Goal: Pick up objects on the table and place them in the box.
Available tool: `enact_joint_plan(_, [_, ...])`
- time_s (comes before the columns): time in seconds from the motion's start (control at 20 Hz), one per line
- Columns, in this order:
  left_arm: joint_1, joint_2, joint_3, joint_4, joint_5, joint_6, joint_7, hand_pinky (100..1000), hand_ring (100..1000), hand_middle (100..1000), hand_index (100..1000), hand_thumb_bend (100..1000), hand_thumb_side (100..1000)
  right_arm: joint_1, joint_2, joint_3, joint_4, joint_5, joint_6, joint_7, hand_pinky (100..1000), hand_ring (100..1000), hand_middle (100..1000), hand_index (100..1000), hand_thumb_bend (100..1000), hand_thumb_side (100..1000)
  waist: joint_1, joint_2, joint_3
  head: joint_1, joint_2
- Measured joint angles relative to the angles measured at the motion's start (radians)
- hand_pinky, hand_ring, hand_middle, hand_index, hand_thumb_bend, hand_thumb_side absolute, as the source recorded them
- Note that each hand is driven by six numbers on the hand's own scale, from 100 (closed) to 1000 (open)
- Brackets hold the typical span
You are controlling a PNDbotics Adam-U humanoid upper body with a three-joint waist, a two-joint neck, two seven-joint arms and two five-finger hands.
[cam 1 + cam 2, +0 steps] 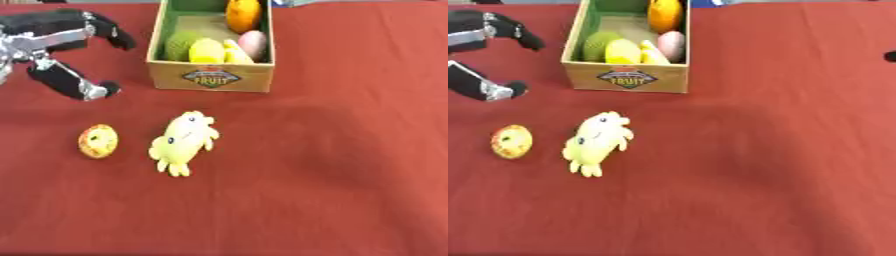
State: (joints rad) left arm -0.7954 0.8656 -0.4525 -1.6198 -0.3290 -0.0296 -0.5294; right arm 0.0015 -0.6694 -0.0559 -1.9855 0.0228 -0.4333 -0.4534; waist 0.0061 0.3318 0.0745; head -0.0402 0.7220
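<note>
Two objects on the table, left robot hand released beside the box

Two loose things on the red table (350, 150): a yellow plush toy (183, 142) and a small round orange-yellow object (98, 141). Both below the left robot hand (44, 47) in the view, so nearer to the robot than it, and well apart from it. Round object almost straight under the hand, plush toy just beside that object and further toward the right side, not touching it. Plush toy lying tilted, head toward the box, legs toward the robot.

Left robot hand at the upper left, released: fingers (109, 32) spread out straight toward the box, thumb (83, 85) stretched lower down, nothing between them. Hand near the left wall of the box, apart from it; above the table, not touching it.

Cardboard box (210, 76) to the right of the hand, green inside, with a label reading FRUIT on the front wall. Inside already several things: a green round one (180, 46), a yellow one (206, 51) beside it, a pink one (253, 43), an orange one (243, 14) at the far end.

Right robot hand: only a small dark piece at the right edge (891, 56) of the right eye view, state of the fingers not possible to tell.
</note>
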Motion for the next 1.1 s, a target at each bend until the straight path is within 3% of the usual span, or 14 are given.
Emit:
enact_joint_plan(0.2, [0.101,0.06,0.014,-0.105,0.04,0.062,-0.006,895,815,751,861,344,100,-0.002,0.007,0.0,0.0,0.0,0.001,-0.001,795,664,673,793,100,612,-0.004,0.001,0.002,0.0,0.0])
enact_joint_plan(0.45, [0.193,0.107,0.032,-0.195,0.016,0.137,-0.011,895,820,755,864,367,100,-0.003,0.015,0.0,0.0,0.0,0.002,-0.002,795,662,670,792,100,613,-0.005,0.005,0.008,0.003,0.0])
enact_joint_plan(0.75, [0.227,0.108,0.031,-0.255,-0.005,0.232,-0.025,897,823,759,877,366,100,-0.008,0.023,0.0,0.0,-0.001,0.006,-0.005,794,657,674,791,100,614,-0.005,0.008,0.012,0.005,0.0])
enact_joint_plan(1.1, [0.229,0.098,0.019,-0.238,-0.018,0.319,-0.061,893,828,768,872,362,100,-0.01,0.032,0.0,0.0,-0.008,0.012,-0.005,794,656,672,791,100,614,-0.008,0.014,0.005,0.012,0.0])
